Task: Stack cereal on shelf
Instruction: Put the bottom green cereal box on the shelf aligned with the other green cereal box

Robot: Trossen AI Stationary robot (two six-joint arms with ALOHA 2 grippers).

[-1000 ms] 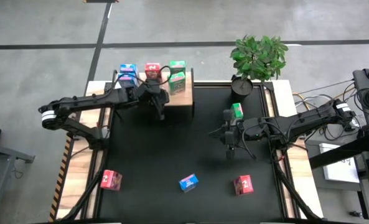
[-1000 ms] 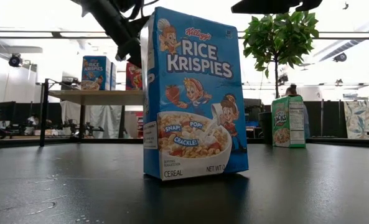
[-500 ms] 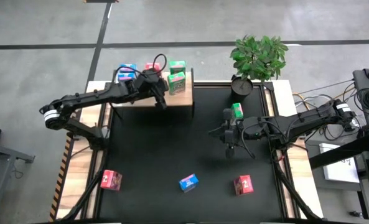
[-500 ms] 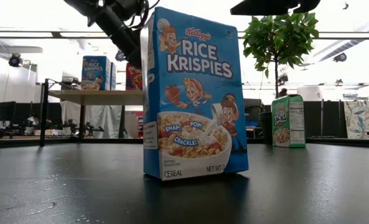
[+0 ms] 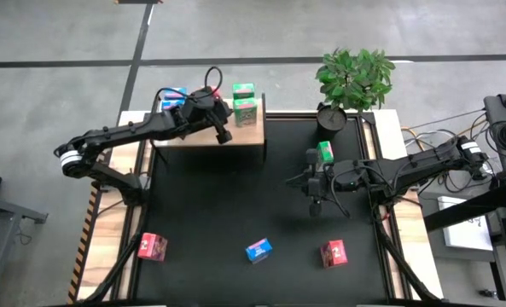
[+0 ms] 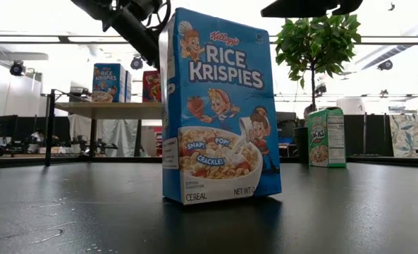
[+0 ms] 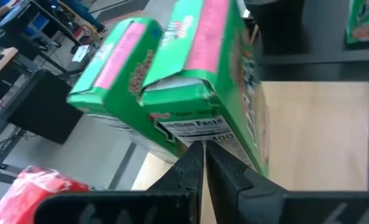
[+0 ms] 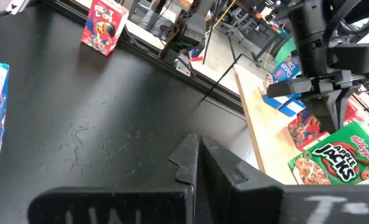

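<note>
Both arms are built of slim, matte black links with rounded joints, and each carries a white band near its shoulder end. A thin black cable loops up over the left arm's wrist. The left gripper point(image 7: 200, 163) and the right gripper point(image 8: 195, 155) each end in two flat, wedge-shaped black fingers.

Blue cereal box point(image 6: 219, 106) with white lettering, green boxes point(image 5: 244, 102) on pale wooden shelf point(image 5: 235, 136), black mat point(image 5: 261, 196).
</note>
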